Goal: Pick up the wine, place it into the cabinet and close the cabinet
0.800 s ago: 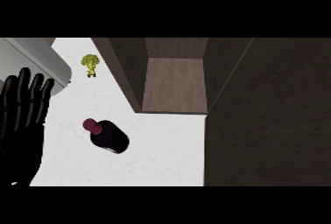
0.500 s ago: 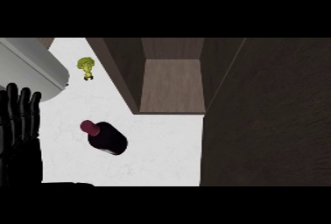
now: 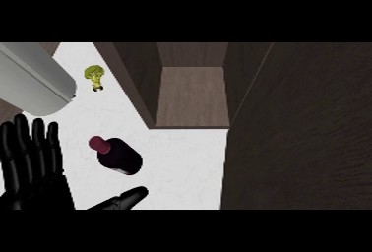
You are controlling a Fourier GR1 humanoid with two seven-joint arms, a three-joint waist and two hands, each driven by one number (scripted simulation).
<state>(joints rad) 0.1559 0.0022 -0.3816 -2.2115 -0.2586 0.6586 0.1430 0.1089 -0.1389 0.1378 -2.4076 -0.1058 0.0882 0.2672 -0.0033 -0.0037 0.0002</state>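
Wine waiting beside an open hand

Wine [image 3: 116,154] is standing on the white counter [image 3: 189,162], near its front edge and just in front of the open cabinet [image 3: 193,96]. The left hand [image 3: 33,170] is showing at the counter's front left corner, fingers straight and spread, thumb [image 3: 122,199] pointing toward the bottle without touching it. A broccoli [image 3: 94,76] is sitting near the back edge, beside a grey cylinder [image 3: 33,78].

white counter [image 3: 189,162]: wine bottle [image 3: 118,154], broccoli [image 3: 94,76], open cabinet [image 3: 190,93].
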